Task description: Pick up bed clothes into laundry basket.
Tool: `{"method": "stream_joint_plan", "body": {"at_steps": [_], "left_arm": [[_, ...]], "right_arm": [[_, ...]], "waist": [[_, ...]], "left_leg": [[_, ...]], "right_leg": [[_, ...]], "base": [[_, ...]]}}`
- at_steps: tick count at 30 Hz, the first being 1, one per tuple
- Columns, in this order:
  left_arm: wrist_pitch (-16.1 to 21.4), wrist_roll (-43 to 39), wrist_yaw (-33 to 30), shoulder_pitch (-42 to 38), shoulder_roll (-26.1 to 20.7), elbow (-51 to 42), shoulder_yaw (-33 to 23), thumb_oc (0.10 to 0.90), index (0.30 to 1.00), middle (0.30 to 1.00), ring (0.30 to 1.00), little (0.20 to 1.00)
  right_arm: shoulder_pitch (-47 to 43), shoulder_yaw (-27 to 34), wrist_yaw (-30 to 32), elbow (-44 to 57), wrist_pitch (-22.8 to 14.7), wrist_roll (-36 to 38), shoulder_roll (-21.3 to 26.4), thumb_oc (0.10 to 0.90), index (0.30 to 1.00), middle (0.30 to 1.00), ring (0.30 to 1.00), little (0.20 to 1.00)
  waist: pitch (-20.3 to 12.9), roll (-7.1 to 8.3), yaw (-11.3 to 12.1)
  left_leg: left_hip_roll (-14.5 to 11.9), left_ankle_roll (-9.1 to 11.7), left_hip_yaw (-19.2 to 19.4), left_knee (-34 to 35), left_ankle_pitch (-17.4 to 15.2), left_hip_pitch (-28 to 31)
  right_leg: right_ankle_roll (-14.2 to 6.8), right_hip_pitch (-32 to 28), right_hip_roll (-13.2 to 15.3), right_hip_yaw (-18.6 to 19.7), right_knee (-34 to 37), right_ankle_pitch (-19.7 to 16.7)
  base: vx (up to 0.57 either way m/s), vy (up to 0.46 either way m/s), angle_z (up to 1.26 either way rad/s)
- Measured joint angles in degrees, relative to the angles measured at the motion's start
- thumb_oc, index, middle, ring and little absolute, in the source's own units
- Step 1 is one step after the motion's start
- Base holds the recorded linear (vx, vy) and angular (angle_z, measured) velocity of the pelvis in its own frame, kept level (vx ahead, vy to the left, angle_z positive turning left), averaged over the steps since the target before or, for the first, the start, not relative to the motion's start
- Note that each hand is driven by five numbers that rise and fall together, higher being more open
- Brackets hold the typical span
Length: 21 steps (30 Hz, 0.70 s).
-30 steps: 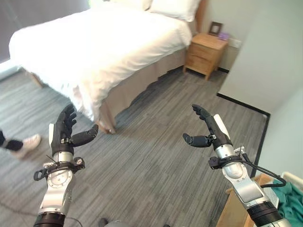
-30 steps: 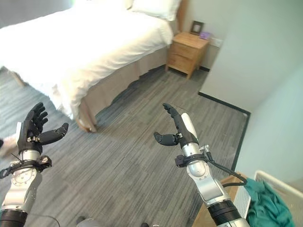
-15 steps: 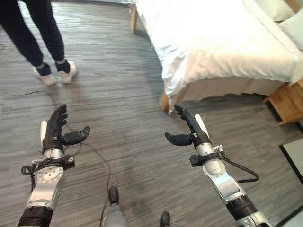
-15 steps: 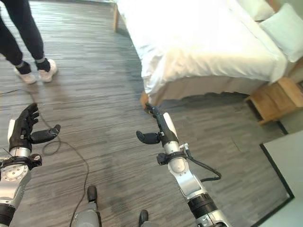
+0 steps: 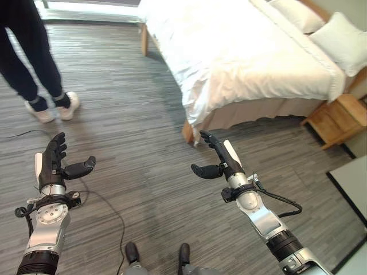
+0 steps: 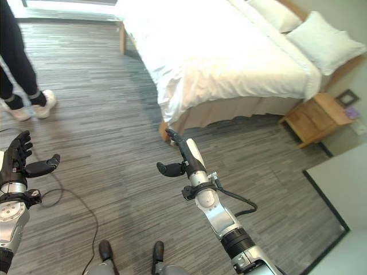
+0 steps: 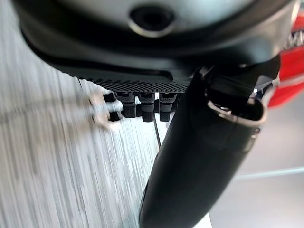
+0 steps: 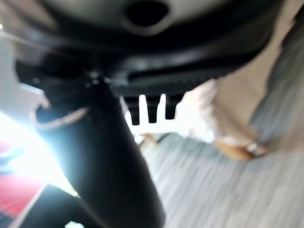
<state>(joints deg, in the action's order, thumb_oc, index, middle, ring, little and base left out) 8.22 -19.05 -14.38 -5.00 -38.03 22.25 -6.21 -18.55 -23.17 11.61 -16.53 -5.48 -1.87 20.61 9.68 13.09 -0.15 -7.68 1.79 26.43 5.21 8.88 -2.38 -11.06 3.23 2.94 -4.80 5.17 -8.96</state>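
Close to the robot, the L hand (image 5: 53, 164) is up over the grey striped floor (image 5: 137, 172), fingers straight and spread, thumb out to the side, nothing in it. The R hand (image 5: 221, 162) is up too, a bit nearer the bed, fingers straight and pointing ahead, thumb sticking out sideways, also w/ nothing in it (its white cover shows along the side away from the thumb). Both hands are well apart from each other and touch nothing. Past the R hand is the corner of the bed (image 5: 252, 63), w/ a wooden bed leg (image 5: 188, 133) under it. The white bedding (image 5: 229, 51) lies spread over the bed and hangs down its side and end, well apart from both hands. Two white pillows (image 5: 338, 40) sit at the far end of the bed. A small wooden nightstand (image 5: 337, 119) stands just beside the bed on the right. Far off on the left, a person's legs (image 5: 28, 57) in dark trousers and light shoes stand on the floor.
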Motion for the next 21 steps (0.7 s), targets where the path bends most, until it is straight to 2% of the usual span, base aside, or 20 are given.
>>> {"method": "stream_joint_plan", "body": {"at_steps": [2, 8, 11, 15, 21], "left_arm": [[0.0, 0.0, 0.1, -0.6, 0.0, 0.0, 1.0, 0.800, 0.900, 0.900, 0.900, 0.900], [0.0, 0.1, 0.1, -0.9, 0.0, 0.5, 1.7, 0.800, 0.900, 0.900, 0.900, 0.900], [-0.1, 0.0, 0.1, -1.0, 0.0, 2.2, 1.7, 0.800, 0.900, 0.900, 0.900, 0.900], [-1.1, 0.0, 0.1, -1.0, 0.0, 2.8, 1.5, 0.800, 0.900, 0.900, 0.900, 0.900], [-1.1, 0.0, 0.1, -1.0, 0.0, 2.8, 1.5, 0.800, 0.900, 0.900, 0.900, 0.900]], "right_arm": [[0.0, 0.0, 0.0, -0.8, 0.1, 0.0, 1.1, 0.800, 0.900, 0.900, 0.900, 0.900], [0.0, 0.3, 0.0, -1.0, 0.7, 2.6, 2.5, 0.800, 0.900, 0.900, 0.900, 0.900], [-0.1, 0.2, 0.0, -1.0, 0.7, 3.3, 2.5, 0.800, 0.900, 0.900, 0.900, 0.900], [-0.4, 0.3, 0.0, -0.9, 0.7, 3.4, 2.6, 0.800, 0.900, 0.900, 0.900, 0.900], [-0.4, 0.3, 0.0, -0.9, 0.7, 3.5, 2.6, 0.800, 0.900, 0.900, 0.900, 0.900]], "waist": [[-0.1, 0.12, -0.6], [0.0, -0.39, -0.6], [0.0, -0.93, -0.5], [0.0, -1.68, 0.8], [0.0, -1.82, 1.8]], "left_leg": [[-0.8, 0.9, -0.2, 0.0, 0.2, 0.3], [-3.2, 2.3, -0.2, -0.1, 0.4, 2.1], [-3.5, 2.6, -0.4, -0.1, 0.2, 2.8], [-3.5, 3.2, -0.7, -0.1, -0.3, 2.8], [-3.5, 3.4, -1.3, 0.0, -0.3, 2.4]], "right_leg": [[0.2, -0.3, -0.8, -0.3, 0.0, -0.1], [0.4, -2.0, -3.6, -1.5, 0.0, -0.3], [0.6, -2.6, -3.8, -2.0, 0.0, -0.1], [0.9, -2.8, -3.7, -2.7, 0.0, 0.2], [0.9, -2.8, -3.5, -2.7, 0.0, 0.4]], "base": [[0.02, -0.053, -0.07], [0.02, -0.041, -0.04], [0.02, -0.031, 0.05], [0.02, -0.021, 0.03], [0.00, -0.001, 0.06]]}}
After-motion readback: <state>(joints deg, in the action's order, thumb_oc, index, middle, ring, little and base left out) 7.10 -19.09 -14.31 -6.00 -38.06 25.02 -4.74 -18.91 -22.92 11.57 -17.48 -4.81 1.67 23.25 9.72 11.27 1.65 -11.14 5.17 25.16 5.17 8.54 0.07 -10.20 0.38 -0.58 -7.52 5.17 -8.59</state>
